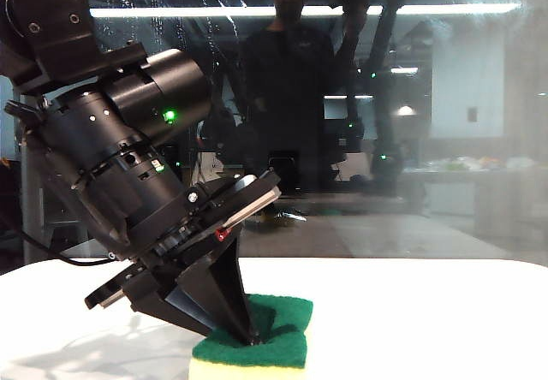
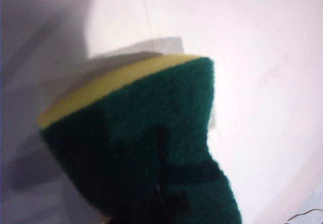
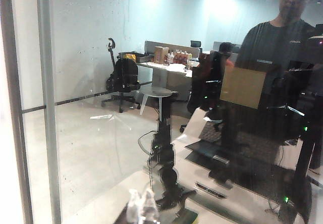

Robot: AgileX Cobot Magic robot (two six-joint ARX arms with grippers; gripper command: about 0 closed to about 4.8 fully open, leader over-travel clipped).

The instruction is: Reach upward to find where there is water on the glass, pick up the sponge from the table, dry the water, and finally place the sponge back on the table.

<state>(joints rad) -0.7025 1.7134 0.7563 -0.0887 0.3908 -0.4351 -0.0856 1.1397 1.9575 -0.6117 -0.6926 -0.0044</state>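
The sponge (image 1: 278, 333), yellow foam under a dark green top, lies on the white table (image 1: 428, 311) at the near edge. My left gripper (image 1: 251, 337) points steeply down, its dark fingertips dug into the green top and shut on the sponge. In the left wrist view the sponge (image 2: 151, 143) fills the lower middle of the picture and hides the fingers. The glass (image 1: 445, 140) stands behind the table, with water (image 1: 171, 3) as tiny droplets and thin streaks near its top. My right gripper (image 3: 142, 208) faces the glass (image 3: 101, 133), its pale fingertips close together and holding nothing.
A grey vertical frame strip (image 3: 45, 108) runs down one side of the pane. The glass mirrors a standing person (image 1: 291, 80) and robot arms. The bulky left arm (image 1: 111, 157) fills the left of the exterior view.
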